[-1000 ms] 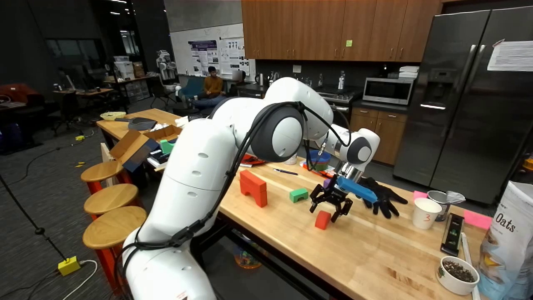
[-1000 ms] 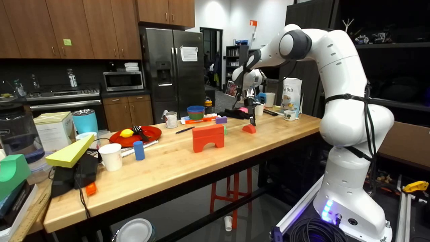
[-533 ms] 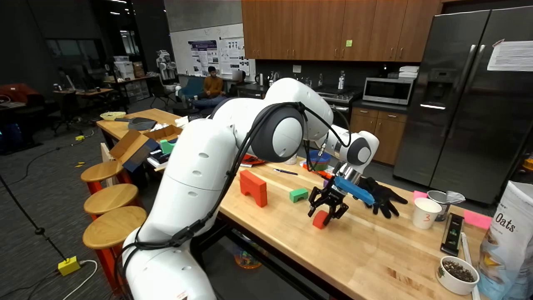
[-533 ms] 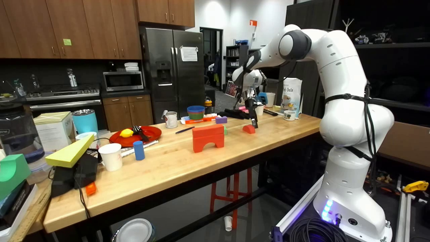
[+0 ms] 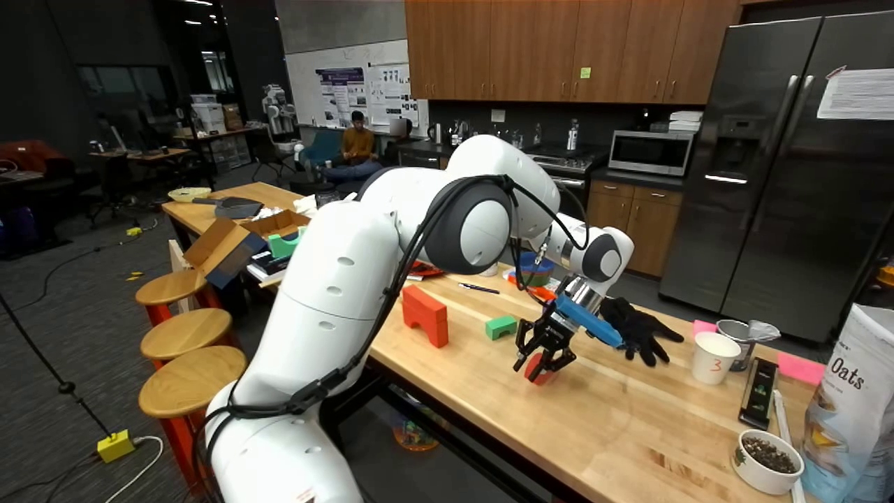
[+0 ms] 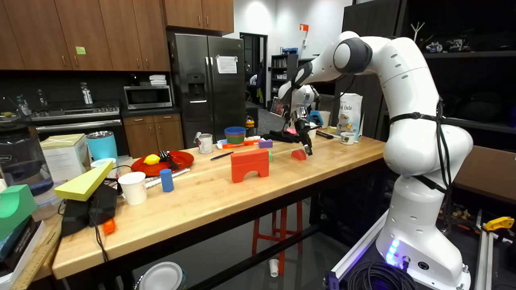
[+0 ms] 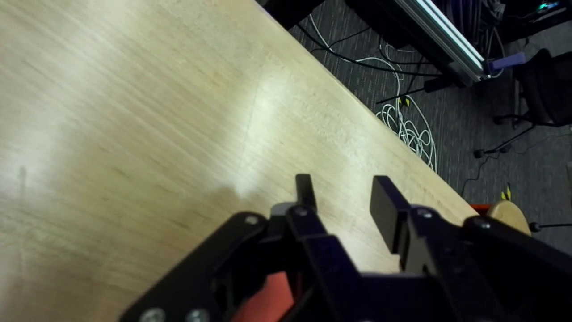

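A small red half-round block (image 5: 534, 363) rests on the wooden table (image 5: 475, 381), partly hidden by my gripper (image 5: 527, 369) in an exterior view. From the opposite angle the block (image 6: 297, 155) shows its curved top, with the dark fingers (image 6: 308, 150) low at its right end. In the wrist view my gripper (image 7: 343, 197) has its pads apart, with bare tabletop visible between them. A piece of the red block (image 7: 268, 299) shows there through the linkage of the left finger, outside the gap. Whether a finger touches the block cannot be seen.
A red arch of stacked blocks (image 5: 424, 316) and a green block (image 5: 501, 327) stand nearby. A black glove (image 5: 642, 332) lies behind the gripper, with a paper cup (image 5: 715, 358) farther along. The table edge (image 7: 353, 100) runs close by in the wrist view.
The gripper has moved sideways and tilted by the red block, and its fingers have drawn closer together. The block seems to have shifted only very slightly.
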Robot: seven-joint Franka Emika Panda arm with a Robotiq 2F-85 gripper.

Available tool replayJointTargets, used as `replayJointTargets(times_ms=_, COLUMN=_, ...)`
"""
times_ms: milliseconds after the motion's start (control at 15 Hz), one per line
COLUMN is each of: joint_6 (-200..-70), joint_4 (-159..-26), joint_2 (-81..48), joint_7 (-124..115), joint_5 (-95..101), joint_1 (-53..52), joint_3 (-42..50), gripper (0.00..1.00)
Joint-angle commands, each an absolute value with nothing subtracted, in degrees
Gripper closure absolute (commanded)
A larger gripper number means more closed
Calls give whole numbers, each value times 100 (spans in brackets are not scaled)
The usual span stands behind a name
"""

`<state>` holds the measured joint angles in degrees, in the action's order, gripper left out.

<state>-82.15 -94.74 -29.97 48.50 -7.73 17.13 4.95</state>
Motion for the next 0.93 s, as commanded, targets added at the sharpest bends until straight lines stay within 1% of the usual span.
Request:
replayJointTargets(times_ms=0, joint_6=-8270, joint_4=-9506, joint_2=-2842, joint_7=4838, joint_5=-621, joint_1=1720, joint_3=498, gripper=31)
replayJointTargets(times_ms=200, joint_6=-8452, joint_4=-9601, joint_2=-2723, joint_7=4758, joint_5=-596, joint_1=1709, joint_3=526, gripper=10)
replayJointTargets(times_ms=267, joint_6=-8569, joint_4=-9610, joint_2=-2704, joint_7=4759, joint_5=-554, joint_1=1692, joint_3=524, gripper=4)
replayJointTargets(times_ms=333, joint_6=-8668, joint_4=-9605, joint_2=-2694, joint_7=4752, joint_5=-503, joint_1=1672, joint_3=522, gripper=0)
replayJointTargets(times_ms=600, joint_6=-9716, joint_4=-9683, joint_2=-2610, joint_7=4757, joint_5=-64, joint_1=1524, joint_3=486, gripper=0)
replayJointTargets(times_ms=867, joint_6=-10410, joint_4=-9722, joint_2=-2642, joint_7=4912, joint_5=168, joint_1=1433, joint_3=410, gripper=0)
